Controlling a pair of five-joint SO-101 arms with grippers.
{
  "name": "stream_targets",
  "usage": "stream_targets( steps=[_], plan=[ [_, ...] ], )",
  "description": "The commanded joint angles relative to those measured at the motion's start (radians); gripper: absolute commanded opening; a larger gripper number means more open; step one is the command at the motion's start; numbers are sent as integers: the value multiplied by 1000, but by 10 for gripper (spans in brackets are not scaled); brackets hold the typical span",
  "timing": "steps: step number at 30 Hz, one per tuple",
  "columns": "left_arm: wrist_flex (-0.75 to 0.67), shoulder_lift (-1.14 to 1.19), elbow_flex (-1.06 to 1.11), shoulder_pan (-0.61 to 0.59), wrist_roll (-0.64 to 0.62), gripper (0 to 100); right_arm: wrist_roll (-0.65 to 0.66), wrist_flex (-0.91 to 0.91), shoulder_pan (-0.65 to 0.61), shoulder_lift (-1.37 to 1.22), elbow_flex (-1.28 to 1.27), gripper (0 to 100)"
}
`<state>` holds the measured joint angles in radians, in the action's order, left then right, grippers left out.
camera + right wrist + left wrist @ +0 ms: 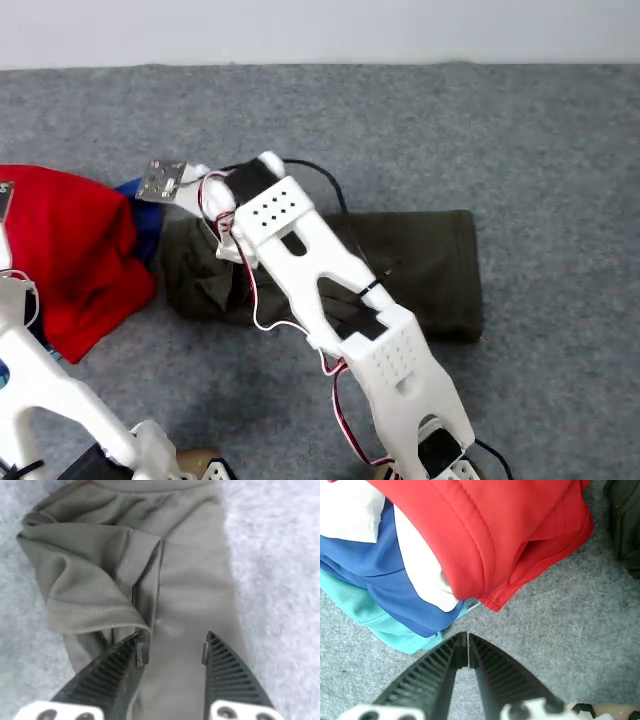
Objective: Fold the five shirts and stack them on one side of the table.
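Observation:
A dark olive shirt (pixel 430 260) lies partly folded mid-table, its left end bunched. My right gripper (pixel 172 640) hangs open just above that bunched end, one finger (pixel 120 665) beside a folded flap of the olive shirt (pixel 190 595), nothing gripped. At the table's left sits a stack topped by a red shirt (pixel 70 250), with a blue shirt (pixel 145 215) peeking out behind. The left wrist view shows the red shirt (pixel 485 530) over white (pixel 420 565), blue (pixel 395 590) and teal (pixel 370 615) layers. My left gripper (pixel 468 639) is shut and empty, over bare carpet just off the stack.
Grey carpet-like table surface (pixel 540 150) spreads open to the right and behind the olive shirt. The right arm (pixel 330 280) crosses over the olive shirt's middle. The left arm (pixel 40 385) stands at the front left, near the red pile.

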<state>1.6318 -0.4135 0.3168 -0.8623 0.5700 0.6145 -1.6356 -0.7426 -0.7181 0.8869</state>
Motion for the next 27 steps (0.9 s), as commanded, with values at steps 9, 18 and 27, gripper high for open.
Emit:
stream_targets(
  steps=[9, 18, 27],
  plan=[
    [-14, -32, -4, 0, 9, 16, -118, -157, -108, 108, 37, 180],
    [-20, -32, -4, 0, 9, 16, -181, -156, -217, 79, -68, 82],
    [-20, -32, -4, 0, 9, 16, -144, -54, -137, -81, -58, 82]
  ],
)
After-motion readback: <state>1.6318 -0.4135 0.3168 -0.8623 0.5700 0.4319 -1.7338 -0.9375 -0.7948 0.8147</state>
